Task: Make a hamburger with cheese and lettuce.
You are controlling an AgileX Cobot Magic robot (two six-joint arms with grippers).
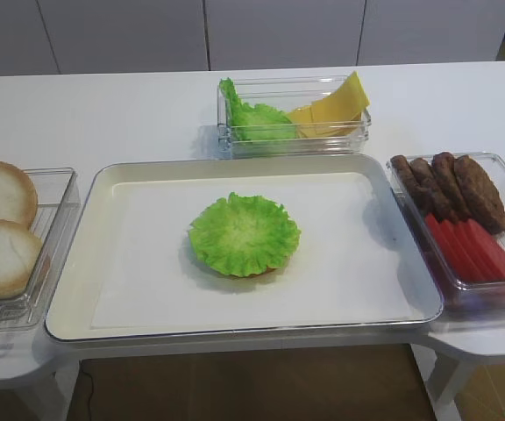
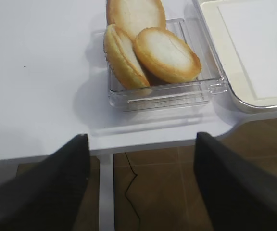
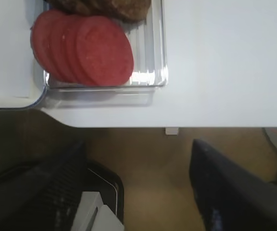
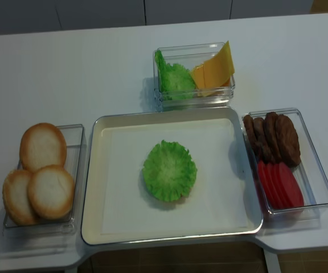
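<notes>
Both grippers, left (image 2: 141, 185) and right (image 3: 143, 192), hang spread wide, holding nothing. Left bin (image 4: 76, 170): bun halves (image 4: 42, 147). Tray (image 4: 104, 227): lettuce (image 4: 169, 170) covering the hamburger (image 1: 251, 273). Right bin (image 4: 318, 170): red slices (image 4: 281, 185), patties (image 4: 272, 136). Far bin (image 4: 187, 51): more lettuce, cheese (image 4: 215, 69).

No readable text, labels, brands, numbers, signs
</notes>
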